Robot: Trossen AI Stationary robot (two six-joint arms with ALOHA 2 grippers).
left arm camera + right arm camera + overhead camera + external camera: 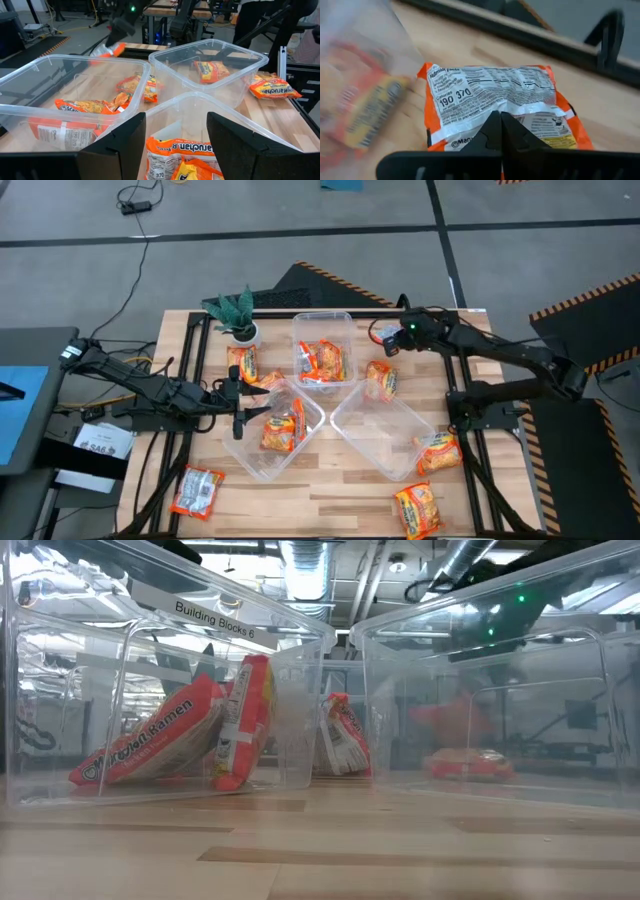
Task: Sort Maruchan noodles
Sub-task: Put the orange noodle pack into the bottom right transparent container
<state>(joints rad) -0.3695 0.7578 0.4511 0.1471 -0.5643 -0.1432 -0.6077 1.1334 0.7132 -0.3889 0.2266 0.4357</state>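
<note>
Orange Maruchan packets lie in two of the three clear tubs and loose on the table. My left gripper (240, 418) (175, 132) is open at the left tub's (262, 460) left rim, with nothing between its fingers. My right gripper (387, 347) (501, 120) is shut on a packet (490, 92) just right of the far tub (322, 320); the left wrist view shows this packet (107, 50) in the air. Another packet (381, 380) lies flat on the table near it. My right gripper pinches a packet between its two fingers at one edge (495, 107), the white nutrition-label side facing the camera. The fingers come from above. In the left wrist view the packet hangs below the gripper, lifted clear of the table.
The far tub holds several packets (322, 362); the right tub (372, 428) is empty, with a packet beside it. Loose packets lie at the near-left (197, 490), near-right (418, 508) and left of the far tub (245, 365). A small plant (237, 312) stands at the far-left.
</note>
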